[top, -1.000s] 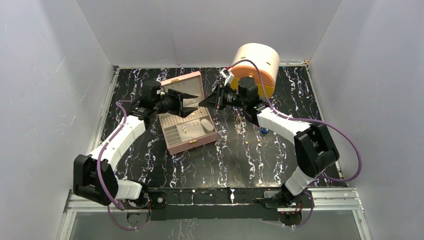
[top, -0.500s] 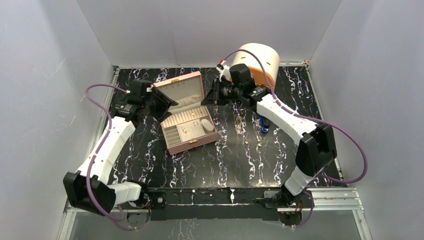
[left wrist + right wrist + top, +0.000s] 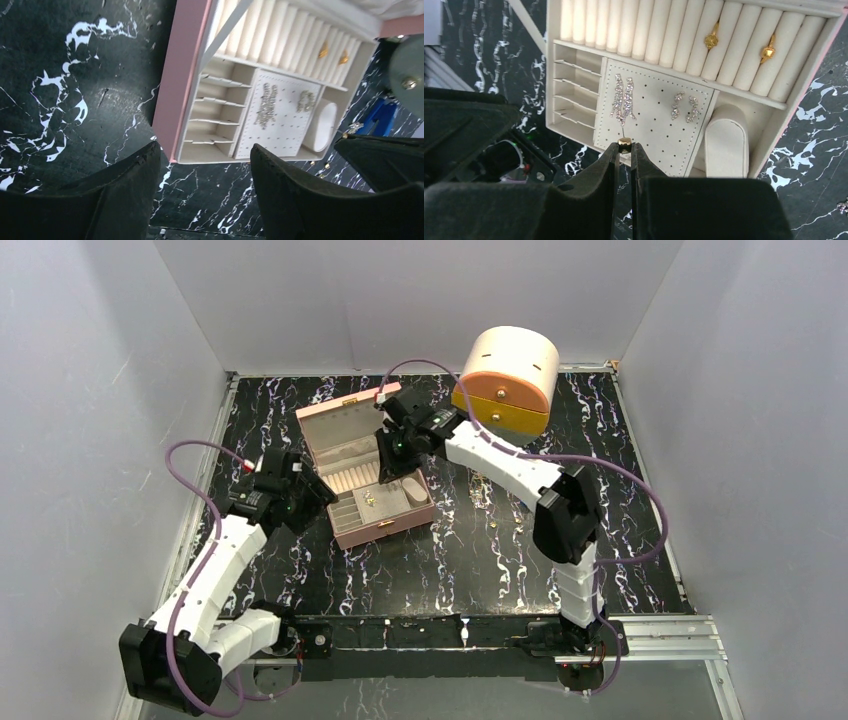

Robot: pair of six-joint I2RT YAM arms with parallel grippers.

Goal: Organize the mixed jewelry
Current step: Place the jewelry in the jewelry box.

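The pink jewelry box lies open left of centre. In the right wrist view two gold rings sit in its ring rolls and silver glittery earrings are pinned on its perforated pad. My right gripper is shut on a small gold stud, held just above the pad's near edge. My left gripper is open and empty, just off the box's left front corner. Loose small pieces lie on the table right of the box.
A round cream and orange drawer case stands at the back right. A blue elongated object lies on the table right of the box. The box's lid stands open behind it. Grey walls enclose the black marble table.
My right gripper has swung left and down from beside the lid to over the box's pad. My left gripper has drawn back toward me from the lid to the box's left front corner.
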